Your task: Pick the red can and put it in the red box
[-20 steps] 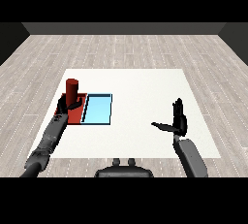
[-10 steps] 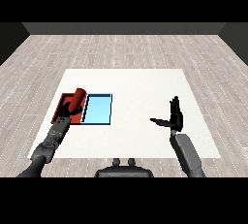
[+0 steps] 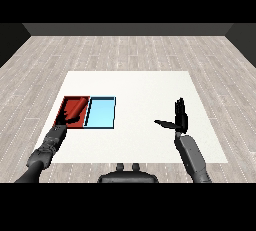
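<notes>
Red can (image 3: 75,107) lies on its side in the red tray (image 3: 65,109) at nine o'clock. Left hand (image 3: 64,119), fingers unclear, could nudge it withdrawing. Right hand (image 3: 179,119) hangs spread at four o'clock.

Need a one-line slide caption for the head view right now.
Red can lying in the red tray, left hand at its near edge, right hand open above the table.

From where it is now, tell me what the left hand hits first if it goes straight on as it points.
The left hand points up and away over the red tray, so probably the red can lying there; depth is unclear.
</notes>
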### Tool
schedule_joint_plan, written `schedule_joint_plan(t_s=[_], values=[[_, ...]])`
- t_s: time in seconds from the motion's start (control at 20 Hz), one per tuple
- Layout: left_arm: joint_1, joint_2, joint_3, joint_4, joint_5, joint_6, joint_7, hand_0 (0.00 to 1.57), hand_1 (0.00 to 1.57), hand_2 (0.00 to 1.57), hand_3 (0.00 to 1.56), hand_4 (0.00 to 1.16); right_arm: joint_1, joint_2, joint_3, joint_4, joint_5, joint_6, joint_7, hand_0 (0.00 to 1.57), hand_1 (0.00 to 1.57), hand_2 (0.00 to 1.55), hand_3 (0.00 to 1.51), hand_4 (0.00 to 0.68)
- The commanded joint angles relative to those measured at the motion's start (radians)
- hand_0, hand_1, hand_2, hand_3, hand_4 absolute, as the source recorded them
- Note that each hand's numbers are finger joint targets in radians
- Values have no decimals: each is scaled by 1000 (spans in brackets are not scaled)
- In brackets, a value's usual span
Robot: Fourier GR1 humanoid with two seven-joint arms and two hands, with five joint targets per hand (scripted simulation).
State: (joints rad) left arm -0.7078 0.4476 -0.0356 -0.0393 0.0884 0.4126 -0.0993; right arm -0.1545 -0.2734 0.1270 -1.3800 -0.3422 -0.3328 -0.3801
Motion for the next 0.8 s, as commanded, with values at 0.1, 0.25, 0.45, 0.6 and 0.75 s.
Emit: schedule_joint_plan(t_s=[0.1, 0.25, 0.45, 0.6, 0.75], values=[[-11, 22, -13, 6, -19, -62, 8, 0, 0, 0, 0, 0, -19, 21, -15, 33, -7, 21, -31, 0, 0, 0, 0, 0], [-29, 22, -27, 11, -38, -23, 26, 0, 0, 0, 0, 0, 29, -4, -34, -52, -25, 24, -4, 0, 0, 0, 0, 0], [-37, 16, 50, -87, 34, 2, -130, 0, 0, 0, 0, 0, 26, 12, -20, -24, -18, 54, -35, 0, 0, 0, 0, 0], [-42, 48, 106, -147, 87, -76, -240, 1160, 1160, 1131, 0, 0, 12, 41, -16, 9, -17, 71, -82, 0, 0, 0, 0, 0], [-58, 33, 141, -244, 132, -180, -331, 670, 670, 381, 0, 0, 60, 28, 13, -70, -9, 81, -59, 0, 0, 0, 0, 0]])
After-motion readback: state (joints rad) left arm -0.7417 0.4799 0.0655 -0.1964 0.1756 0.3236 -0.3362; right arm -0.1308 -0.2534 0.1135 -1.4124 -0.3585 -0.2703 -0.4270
